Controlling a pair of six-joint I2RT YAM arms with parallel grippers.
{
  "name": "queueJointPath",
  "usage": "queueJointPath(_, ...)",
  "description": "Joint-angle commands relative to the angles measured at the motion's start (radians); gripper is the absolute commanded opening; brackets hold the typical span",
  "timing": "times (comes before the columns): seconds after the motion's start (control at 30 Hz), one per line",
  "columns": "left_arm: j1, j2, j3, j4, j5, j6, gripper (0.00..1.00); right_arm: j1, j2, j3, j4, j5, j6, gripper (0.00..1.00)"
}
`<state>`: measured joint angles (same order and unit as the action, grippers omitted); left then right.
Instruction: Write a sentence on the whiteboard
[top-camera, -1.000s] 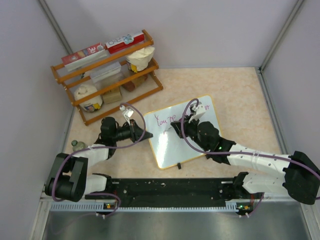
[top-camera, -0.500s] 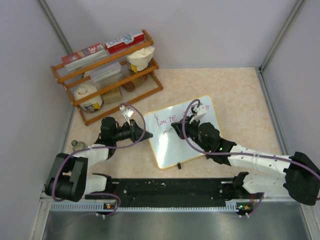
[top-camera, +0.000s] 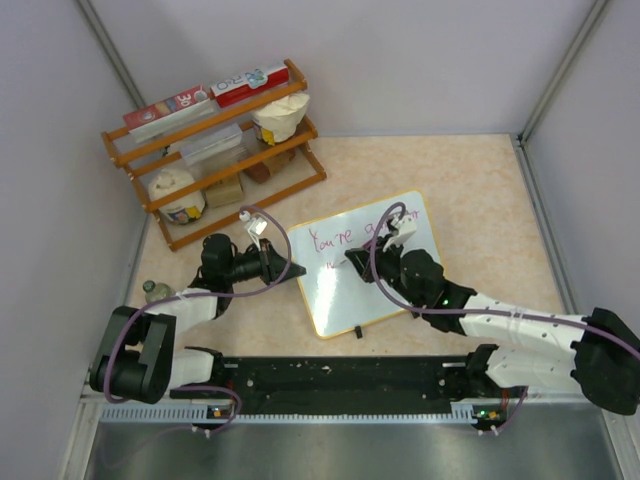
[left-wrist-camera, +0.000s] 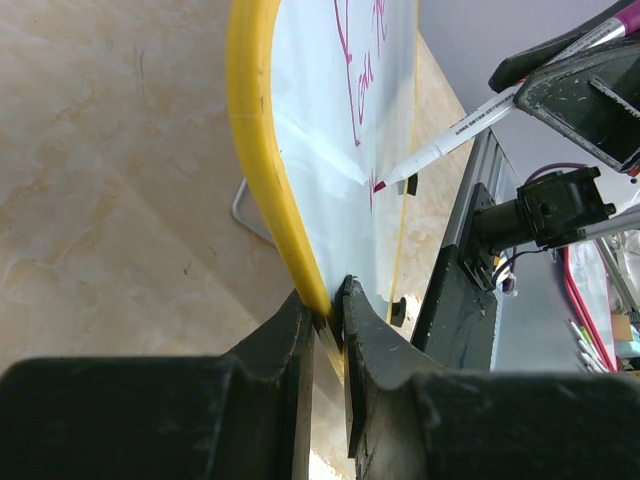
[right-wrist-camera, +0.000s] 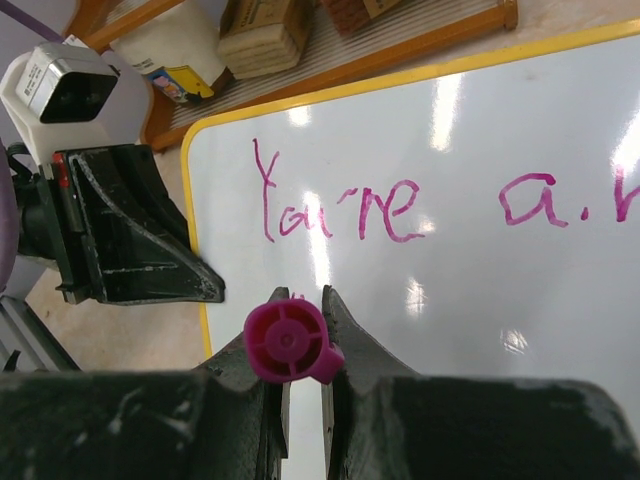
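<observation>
1. Beige speckled tabletop (top-camera: 480, 190), walled in by pale panels.

2. Slanted wooden rack (top-camera: 290, 190), far left on the table, carrying red-and-white boxes, tied white bags and brown blocks.

3. Flat white rectangular whiteboard with a thin yellow rim (top-camera: 345, 295), at the middle of the table between the two arms, long side running from near left to far right. A small black clip (top-camera: 357, 331) sat on its near edge. In the left wrist view a thin wire loop showed under the board (left-wrist-camera: 320, 150).

4. Right gripper (top-camera: 355, 258), over the left half of the board, fingers clenched around a marker; seen end-on in its own wrist view (right-wrist-camera: 300, 300).

5. Left gripper (top-camera: 290, 270), low at the board's left edge, its two black fingers pinched onto the yellow rim (left-wrist-camera: 328, 300).

6. White-barrelled marker with a magenta end cap (right-wrist-camera: 288, 342), tip down at the board surface, just below the written line (left-wrist-camera: 470, 125).

7. Magenta handwriting (right-wrist-camera: 340, 205), reading "You're a", with further strokes cut off at the right.
</observation>
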<state>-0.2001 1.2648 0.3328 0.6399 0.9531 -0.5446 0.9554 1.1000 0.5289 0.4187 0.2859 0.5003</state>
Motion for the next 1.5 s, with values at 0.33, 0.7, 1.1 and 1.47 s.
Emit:
queueJointPath(0.33,0.001,-0.015,-0.001,0.032,-0.042,0.080,0.00,0.006,-0.138,0.028,-0.070,0.079,-0.077,0.00)
queueJointPath(0.7,0.001,-0.015,-0.001,0.033,-0.040,0.081,0.00,0.005,-0.043,0.092,-0.035,0.059,-0.089,0.00)
queueJointPath(1.1,0.001,-0.012,0.000,0.033,-0.040,0.078,0.00,0.005,0.015,0.105,-0.024,0.039,-0.077,0.00)
queueJointPath(1.47,0.001,-0.012,0.000,0.033,-0.040,0.080,0.00,0.006,0.012,0.086,-0.060,0.010,-0.059,0.00)
